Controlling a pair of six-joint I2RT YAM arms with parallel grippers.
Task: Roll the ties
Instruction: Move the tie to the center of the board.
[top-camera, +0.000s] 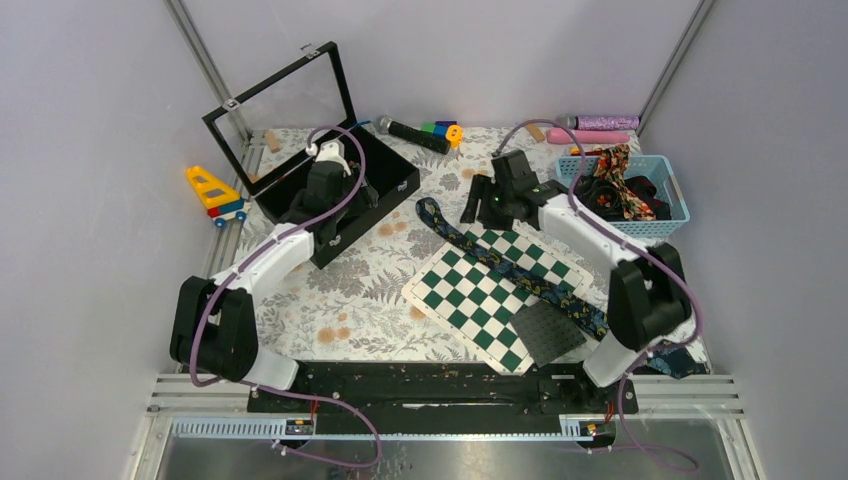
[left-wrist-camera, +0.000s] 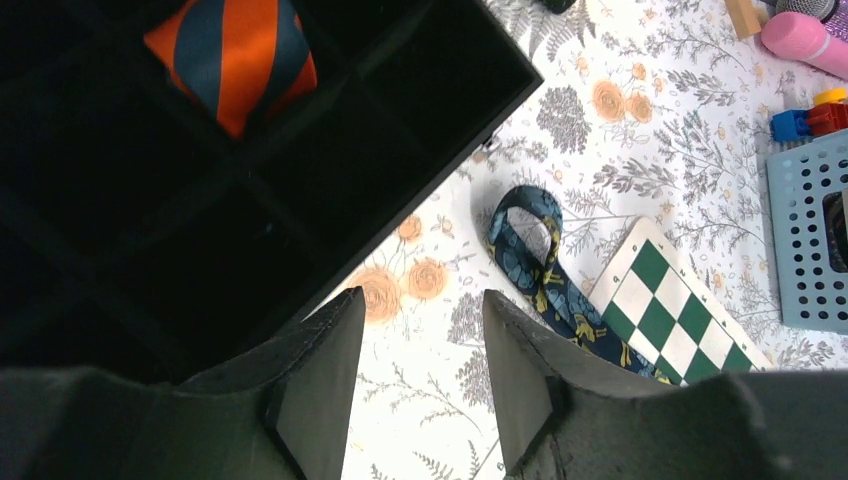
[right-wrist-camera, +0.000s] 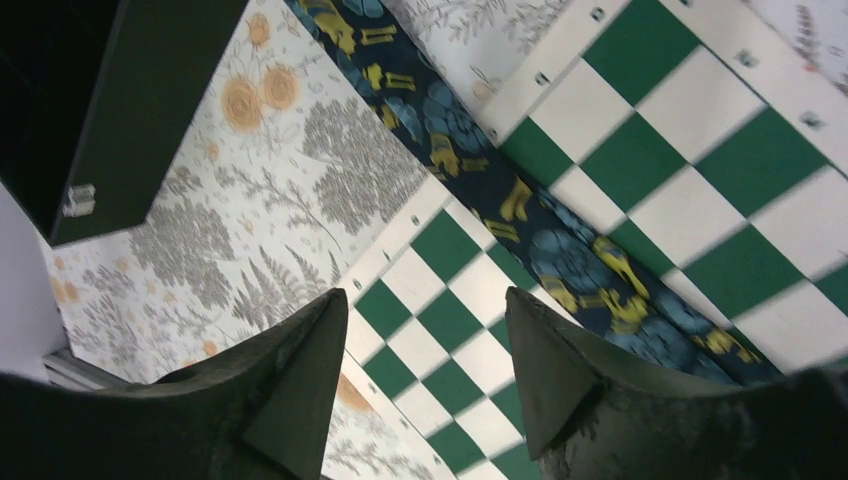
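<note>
Navy floral tie (right-wrist-camera: 570, 262) lies across the chequered board (top-camera: 470, 300); left gripper (left-wrist-camera: 422, 300) and right gripper (right-wrist-camera: 425, 298) both gape empty.

Floral tie (top-camera: 541, 289) across chequered board (top-camera: 468, 300)

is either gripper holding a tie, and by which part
Nothing is held. The left gripper stands open by the black box, the right gripper open above the floral tie on the chequered board; both gaps are empty.
</note>
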